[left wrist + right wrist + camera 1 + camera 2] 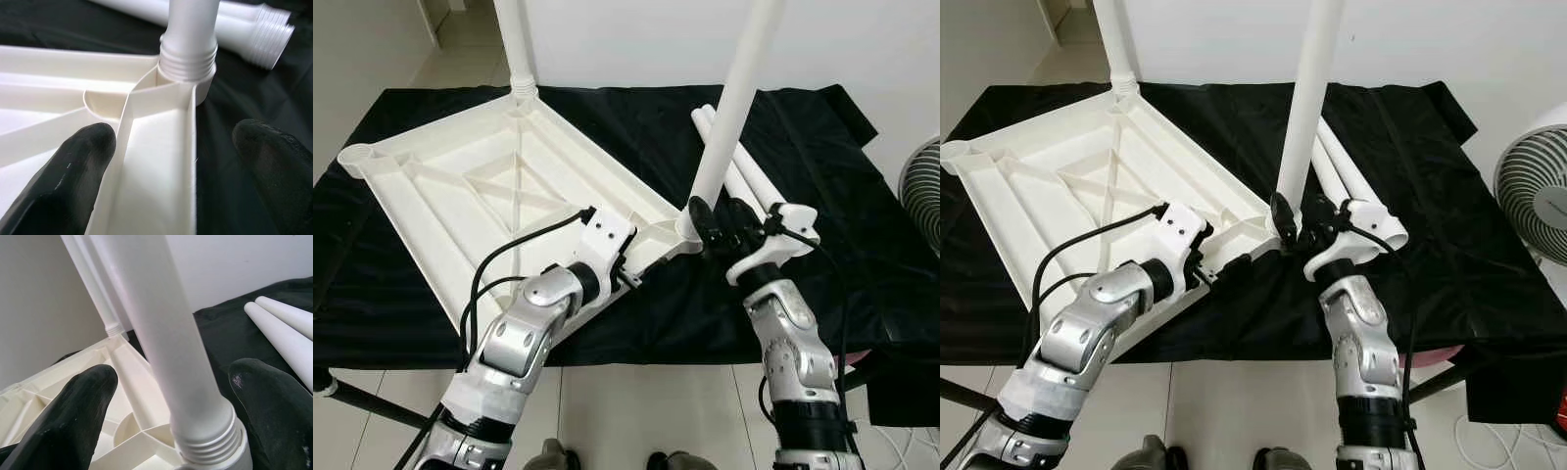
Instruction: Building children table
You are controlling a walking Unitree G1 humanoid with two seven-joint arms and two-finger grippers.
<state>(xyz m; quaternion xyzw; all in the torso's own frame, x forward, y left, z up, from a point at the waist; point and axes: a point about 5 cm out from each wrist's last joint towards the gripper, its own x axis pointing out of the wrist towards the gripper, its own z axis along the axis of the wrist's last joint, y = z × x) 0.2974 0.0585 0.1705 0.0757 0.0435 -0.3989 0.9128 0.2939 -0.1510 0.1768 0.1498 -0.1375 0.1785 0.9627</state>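
Note:
A white plastic tabletop point(460, 196) lies upside down on a black cloth point(862, 225). One white leg point(517, 44) stands upright in the far corner socket. A second leg point(734, 108) stands in the near right corner socket point(188, 73), its threads showing at the base. My right gripper point(171, 401) is open, one finger on each side of this leg's base with a gap on both sides. My left gripper point(181, 166) is open and straddles the tabletop's rim just short of that corner. Two loose legs point(749, 176) lie on the cloth beyond.
An empty socket point(357, 157) shows at the tabletop's left corner. A white fan point(1538, 196) stands at the right beyond the cloth. Tiled floor point(636, 411) lies in front, with a dark bar point(362, 401) at the lower left.

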